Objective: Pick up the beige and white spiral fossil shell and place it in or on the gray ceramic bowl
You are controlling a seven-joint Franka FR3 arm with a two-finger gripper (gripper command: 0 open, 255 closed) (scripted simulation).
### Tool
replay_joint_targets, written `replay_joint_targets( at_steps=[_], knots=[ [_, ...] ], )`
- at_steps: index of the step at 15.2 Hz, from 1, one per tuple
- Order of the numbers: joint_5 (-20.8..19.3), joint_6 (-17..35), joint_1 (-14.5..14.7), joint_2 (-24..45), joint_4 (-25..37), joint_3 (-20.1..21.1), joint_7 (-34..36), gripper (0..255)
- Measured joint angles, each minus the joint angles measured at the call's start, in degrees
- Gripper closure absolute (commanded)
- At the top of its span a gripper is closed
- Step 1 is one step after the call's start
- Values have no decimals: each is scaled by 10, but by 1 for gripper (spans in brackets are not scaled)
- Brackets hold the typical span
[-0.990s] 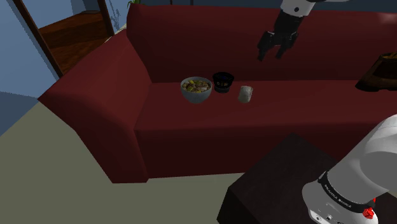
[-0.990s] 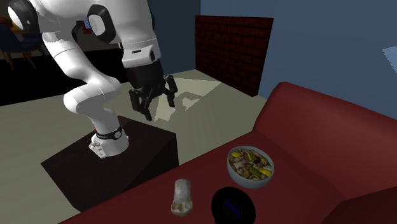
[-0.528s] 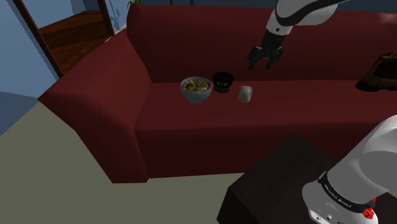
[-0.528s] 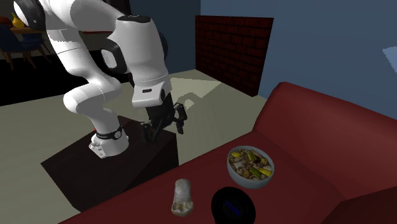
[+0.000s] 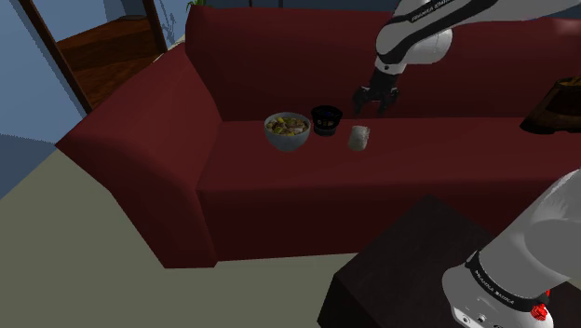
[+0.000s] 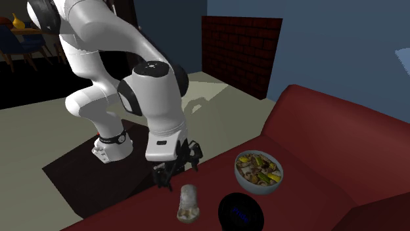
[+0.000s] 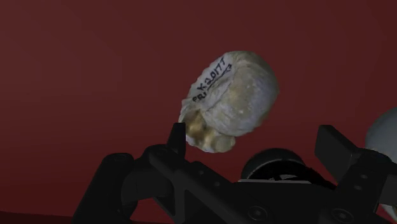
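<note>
Handwritten in dark ink on the pale spiral shell (image 7: 230, 102), seen in the wrist view: "K20177". Just beneath it, a second, shorter line beginning "FR", the rest too cramped to read. In the shoulder view, small white lettering on the black band (image 5: 491, 285) low on the arm (image 5: 535, 233) and light lettering along the black stripe on its upper link (image 5: 430, 13), both too small to make out.

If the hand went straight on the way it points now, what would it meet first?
Most likely the spiral shell: in the wrist view it lies just ahead of the open hand, off-centre toward one finger. Behind it is the red sofa seat. Depth is unclear, so this is a judgement.
</note>
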Motion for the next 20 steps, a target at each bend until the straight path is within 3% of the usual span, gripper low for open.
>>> replay_joint_targets(
  at_steps=[6, 12, 19, 20],
  knots=[
    [52, 36, -16, 115, 58, -7, -28, 0],
    [73, 76, -19, 156, 56, 0, -40, 0],
    [77, 83, -20, 163, 56, 1, -43, 0],
    [77, 83, -20, 163, 56, 1, -43, 255]
  ],
)
